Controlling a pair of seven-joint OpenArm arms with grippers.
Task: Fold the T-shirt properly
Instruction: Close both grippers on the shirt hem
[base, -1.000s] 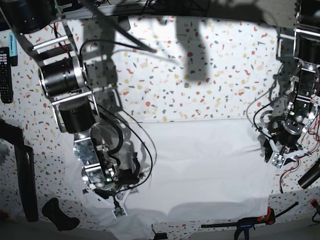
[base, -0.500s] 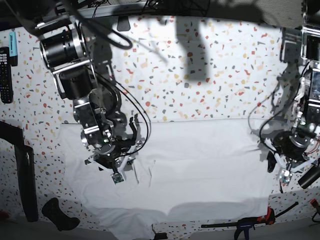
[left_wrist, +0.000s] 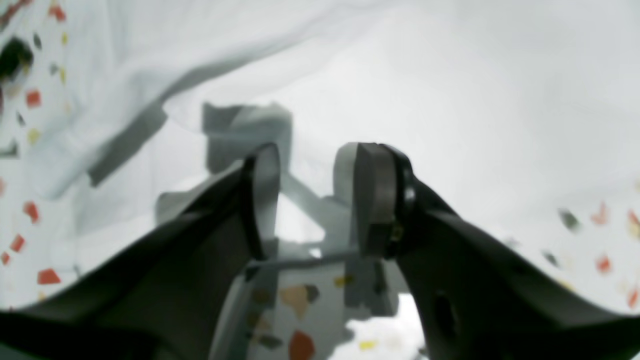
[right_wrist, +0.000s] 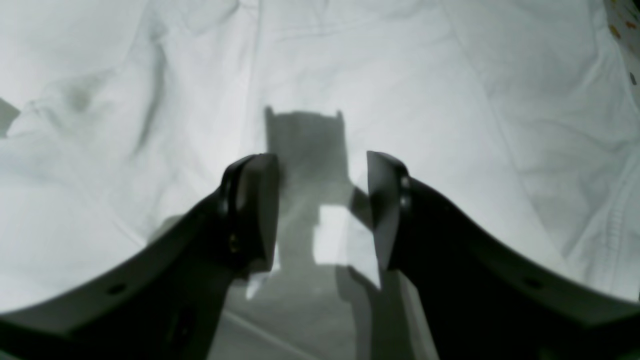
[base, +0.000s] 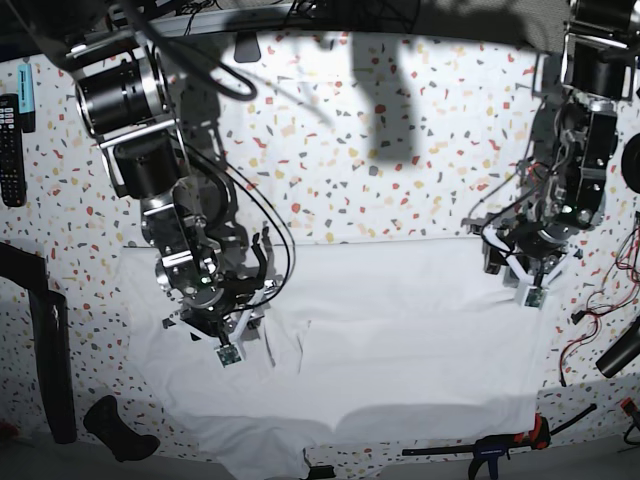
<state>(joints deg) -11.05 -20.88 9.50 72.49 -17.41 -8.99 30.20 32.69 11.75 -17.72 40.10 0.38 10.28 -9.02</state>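
I'm seeing the T-shirt lying folded in half lengthwise on the speckled desk, near its front edge. Since the earlier frames my left gripper has been climbing from the shirt's side hem to its upper corner; its jaws are standing parted, holding nothing. My right gripper is hovering over wrinkled cloth, having come down closer to it, jaws likewise apart and empty.

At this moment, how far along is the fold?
Done: the T-shirt lies folded in half lengthwise. In hand: nothing; the right end effector is open over the cloth, the left end effector open at its edge. Left: the remaining folds.
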